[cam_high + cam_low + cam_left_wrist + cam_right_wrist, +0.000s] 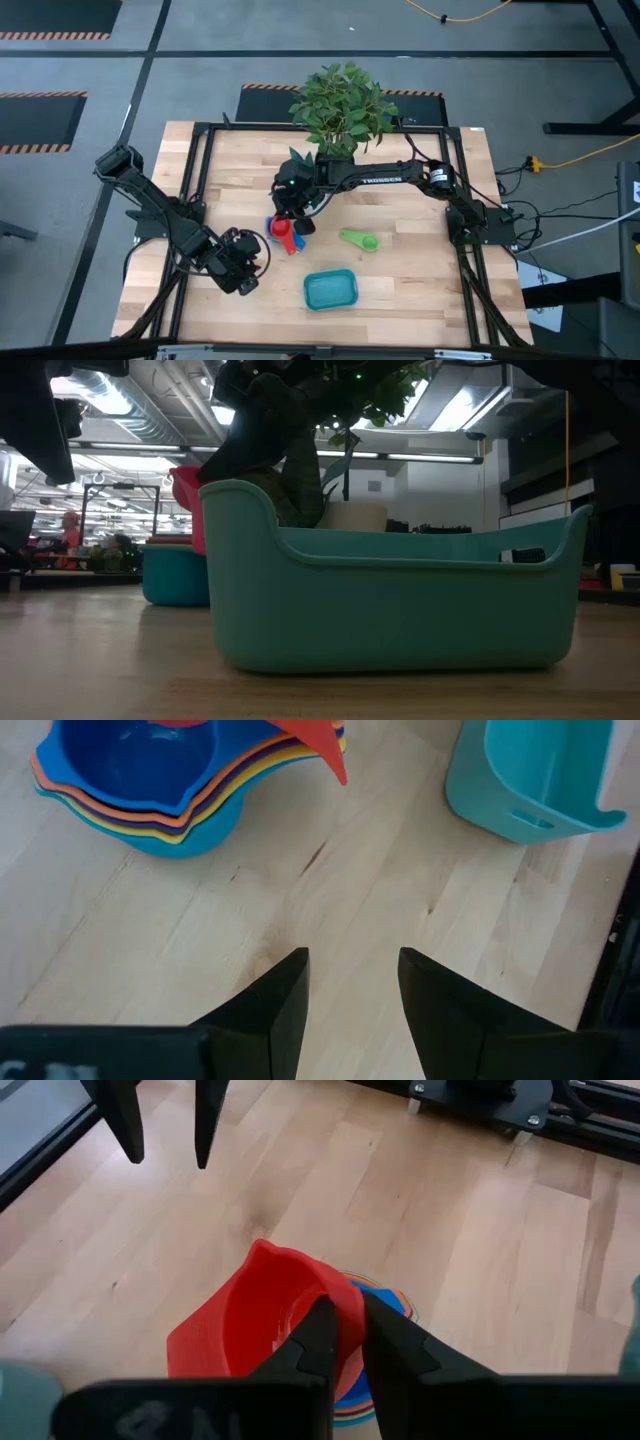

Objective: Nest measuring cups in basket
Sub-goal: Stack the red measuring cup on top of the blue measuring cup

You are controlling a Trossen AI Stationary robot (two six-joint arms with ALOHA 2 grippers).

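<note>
A stack of nested measuring cups (274,226) in blue, orange and yellow (150,790) stands on the table left of centre. Right over it is a red cup (265,1315), with my right gripper (345,1312) shut on it; the low view shows this cup (188,500) tilted above the blue stack (175,575). A green cup (360,240) lies alone on the wood to the right. The teal basket (330,290) stands near the front edge. Left of the basket, my left gripper (355,970) is open over bare wood. My right gripper pinches the red cup's wall (342,1294) at the rim, with one finger inside the bowl and the other finger (395,1342) outside. The fingers slant down from the table's far right. The cup is tilted over the stack, its flat handle (200,1348) pointing toward the table's front edge; whether it rests in the stack I cannot tell.
A potted plant (340,105) stands at the table's far edge, behind my right arm. A black frame (200,140) borders the table. Bare wood lies between the stack and the basket (530,780).
</note>
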